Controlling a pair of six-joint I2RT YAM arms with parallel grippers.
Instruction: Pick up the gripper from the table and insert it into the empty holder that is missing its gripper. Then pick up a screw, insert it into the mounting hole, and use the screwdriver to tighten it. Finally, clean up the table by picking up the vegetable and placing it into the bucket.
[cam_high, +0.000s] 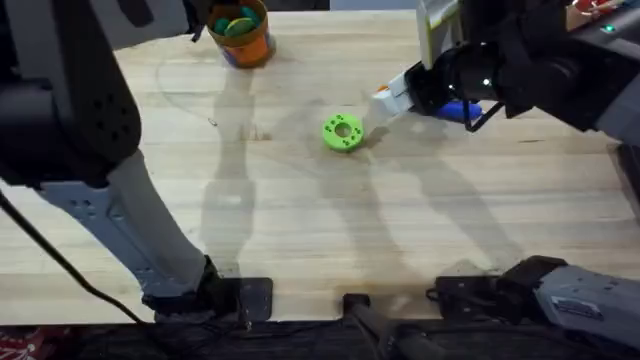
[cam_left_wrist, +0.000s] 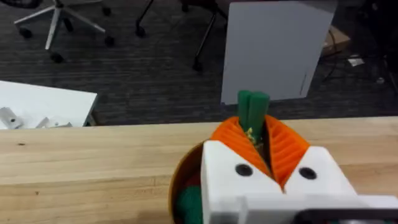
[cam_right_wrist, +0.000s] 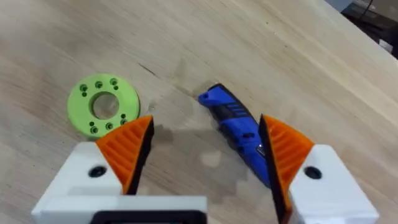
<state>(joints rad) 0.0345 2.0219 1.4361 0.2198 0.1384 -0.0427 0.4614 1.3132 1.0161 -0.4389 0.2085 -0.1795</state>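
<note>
Now, step: cleanup; the other work looks finished.
Worktop: pale wooden boards.
Bucket: small round orange cup, far edge, left of middle.
Left pincer: clamped on the dark green leafy vegetable above the bucket; next, part the pads so it drops in.
Right pincer: apart, above the bright blue screwdriver.
Disc: lime green, mid-worktop.

A pale, light-brown wooden table with fine grain lines carries a lime green disc dotted with small holes. The round orange bucket has a yellowish rim. A bright blue screwdriver shows dark details. White gripper fingers bear orange ribbed pads. A dark green vegetable sits between orange pads.
</note>
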